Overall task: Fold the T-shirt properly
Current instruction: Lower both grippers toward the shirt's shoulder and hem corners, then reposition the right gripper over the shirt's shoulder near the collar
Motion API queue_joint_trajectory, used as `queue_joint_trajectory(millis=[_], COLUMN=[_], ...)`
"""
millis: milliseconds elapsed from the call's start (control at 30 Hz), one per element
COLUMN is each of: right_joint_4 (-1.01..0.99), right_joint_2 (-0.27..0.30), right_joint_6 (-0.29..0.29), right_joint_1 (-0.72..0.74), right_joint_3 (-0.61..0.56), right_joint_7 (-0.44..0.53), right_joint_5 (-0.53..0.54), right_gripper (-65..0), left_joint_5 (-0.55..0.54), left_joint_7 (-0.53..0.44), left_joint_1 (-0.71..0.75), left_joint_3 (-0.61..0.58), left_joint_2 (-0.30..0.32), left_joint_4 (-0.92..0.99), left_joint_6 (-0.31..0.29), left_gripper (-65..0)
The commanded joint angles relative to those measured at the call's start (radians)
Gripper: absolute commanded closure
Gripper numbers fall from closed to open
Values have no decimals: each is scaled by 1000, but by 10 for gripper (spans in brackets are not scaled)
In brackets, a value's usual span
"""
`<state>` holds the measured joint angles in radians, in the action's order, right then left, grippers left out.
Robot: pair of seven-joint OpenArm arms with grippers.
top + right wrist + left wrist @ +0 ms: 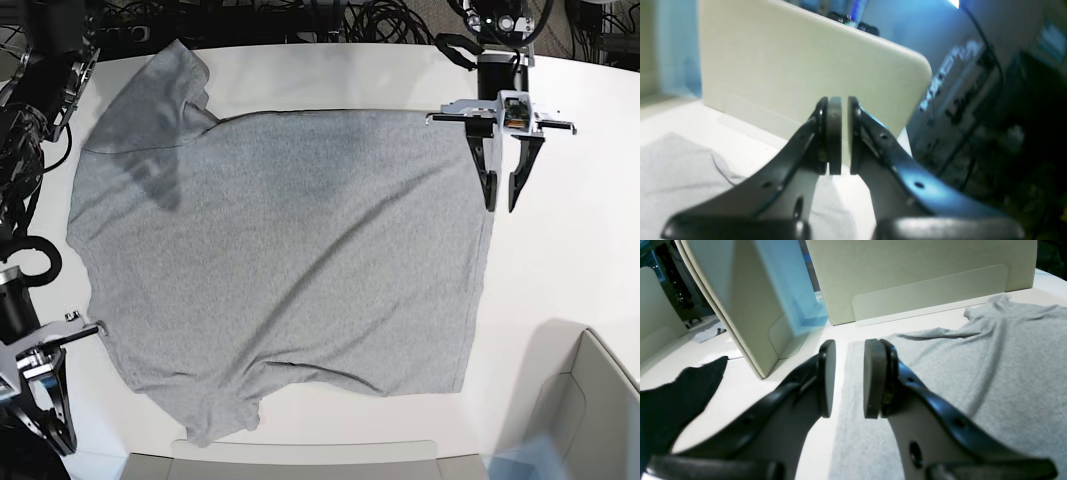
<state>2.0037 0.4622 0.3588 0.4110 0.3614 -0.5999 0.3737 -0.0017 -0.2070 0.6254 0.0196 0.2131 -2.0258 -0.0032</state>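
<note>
Lying ahead of left fingers, left wrist view: the grey shirt (pixel 940 373), spread over the white table (pixel 813 446), its straight edge running up behind the gap.
Left gripper (pixel 849 378): open, with a strip of table and the shirt's edge seen between the fingers; the fingertip (pixel 873 380) on the picture's right overlaps the cloth, the other is seen against the table.
Shirt's far side: a raised fold and a bunched part, near an upright panel (pixel 923 273).
Dark cloth (pixel 683 400): on the table at the picture's left, well apart from the shirt.
Shirt, right wrist view: pale and partly blurred, low in the picture, on the left and behind the fingers, with a fold near the panel.
Right gripper (pixel 844 135): shut but for a narrow gap, the fingers nearly parallel; the panel and table show through it.
Shirt, base view: plain side up, the body laid out broadly, one sleeve at the upper left, the other crumpled at the bottom.
Left fingers above shirt's right edge: pointing down over that edge, parted; they do not touch the cloth.
Right fingers at lower left: beside the shirt, apart from it in this view.
</note>
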Motion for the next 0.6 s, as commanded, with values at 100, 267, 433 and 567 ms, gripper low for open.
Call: queue_joint_trajectory(millis=[100,267,433,567], right_joint_4=[-21,-28,-33,-37], right_joint_2=[25,89,85,50], right_joint_6=[-11,-10,-10,-10], right_joint_1=[108,161,222,286], right_joint_3=[-77,-193,-200,-269], right_joint_7=[34,62,71,79], right_joint_5=[-181,-164,-112,-249], right_gripper=[-38,-38,-38,-38], left_joint_5=[-4,-4,-4,-4], left_joint_7=[-29,-29,-24,-24], left_joint_1=[3,1,0,0], left_joint_3=[10,16,24,49], left_joint_2=[3,3,3,3], left_joint_4=[-19,-20,-20,-20], left_joint_6=[10,10,10,10], left_gripper=[-158,-158,-158,-158])
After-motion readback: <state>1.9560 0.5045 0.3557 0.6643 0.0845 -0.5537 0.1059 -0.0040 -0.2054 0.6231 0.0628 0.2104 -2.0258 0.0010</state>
